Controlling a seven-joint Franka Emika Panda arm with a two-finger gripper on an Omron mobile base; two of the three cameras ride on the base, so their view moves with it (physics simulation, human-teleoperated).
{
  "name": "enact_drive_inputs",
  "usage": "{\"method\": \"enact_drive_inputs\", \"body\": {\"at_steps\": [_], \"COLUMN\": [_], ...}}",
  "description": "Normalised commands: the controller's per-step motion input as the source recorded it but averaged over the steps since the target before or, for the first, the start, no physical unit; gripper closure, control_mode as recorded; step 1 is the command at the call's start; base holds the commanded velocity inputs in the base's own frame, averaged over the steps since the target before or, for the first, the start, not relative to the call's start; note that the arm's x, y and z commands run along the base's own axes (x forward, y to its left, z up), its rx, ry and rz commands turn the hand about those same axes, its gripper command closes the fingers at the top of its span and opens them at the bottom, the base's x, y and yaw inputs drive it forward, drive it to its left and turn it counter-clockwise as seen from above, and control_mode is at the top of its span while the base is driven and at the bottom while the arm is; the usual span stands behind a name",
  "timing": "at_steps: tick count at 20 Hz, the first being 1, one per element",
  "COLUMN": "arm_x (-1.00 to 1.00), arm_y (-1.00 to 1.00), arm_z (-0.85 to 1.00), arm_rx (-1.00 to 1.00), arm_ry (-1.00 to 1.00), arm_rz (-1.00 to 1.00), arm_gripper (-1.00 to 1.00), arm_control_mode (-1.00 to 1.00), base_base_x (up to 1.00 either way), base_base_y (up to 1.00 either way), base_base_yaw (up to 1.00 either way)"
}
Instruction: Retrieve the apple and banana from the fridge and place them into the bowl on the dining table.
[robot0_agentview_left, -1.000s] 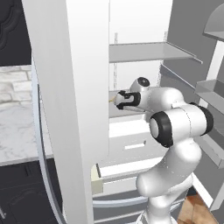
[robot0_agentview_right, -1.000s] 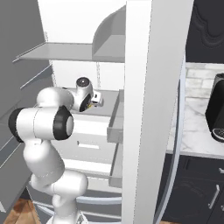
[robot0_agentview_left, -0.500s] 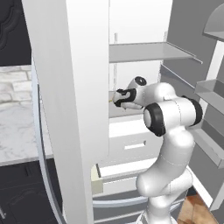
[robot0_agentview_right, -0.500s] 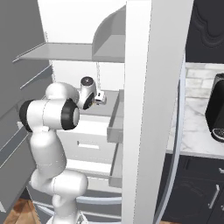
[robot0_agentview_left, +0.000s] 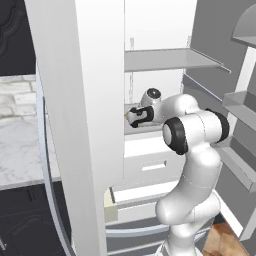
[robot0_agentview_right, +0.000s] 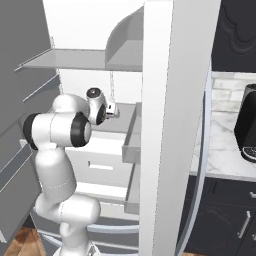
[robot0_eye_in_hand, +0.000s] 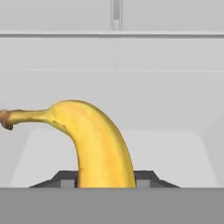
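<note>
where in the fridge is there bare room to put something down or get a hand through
Free: the upper shelf lies bare between the white back wall and the open side. The shelf floor right of the banana is bare too. Crowded: the middle level, where the gripper is shut on the banana close beside the white door edge.

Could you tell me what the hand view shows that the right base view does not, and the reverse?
Hand view: the banana, yellow with a brown stem tip, with the jaws shut on it at the bottom edge. Right base view: the white arm reaching in under a grey shelf, the white drawers, and a black appliance on the marble counter. Both: the white inside of the fridge.
</note>
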Motion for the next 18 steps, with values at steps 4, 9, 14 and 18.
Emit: {"method": "enact_drive_inputs", "body": {"at_steps": [4, 9, 14, 18], "arm_x": [-0.84, -0.95, -0.81, -0.97], "arm_y": [-0.07, -0.37, -0.49, -0.09], "arm_z": [-0.08, 0.64, 1.00, 1.00], "arm_rx": [0.00, 0.03, 0.04, 0.01], "arm_ry": [-0.15, -0.20, -0.06, 0.06], "arm_rz": [-0.01, 0.00, 0.00, 0.00], "arm_gripper": [1.00, 1.00, 1.00, 1.00], "arm_control_mode": [-1.00, -1.00, -1.00, -1.00], "base_base_x": [0.00, 0.00, 0.00, 0.00], "base_base_y": [0.00, 0.00, 0.00, 0.00], "base_base_yaw": [0.00, 0.00, 0.00, 0.00]}}
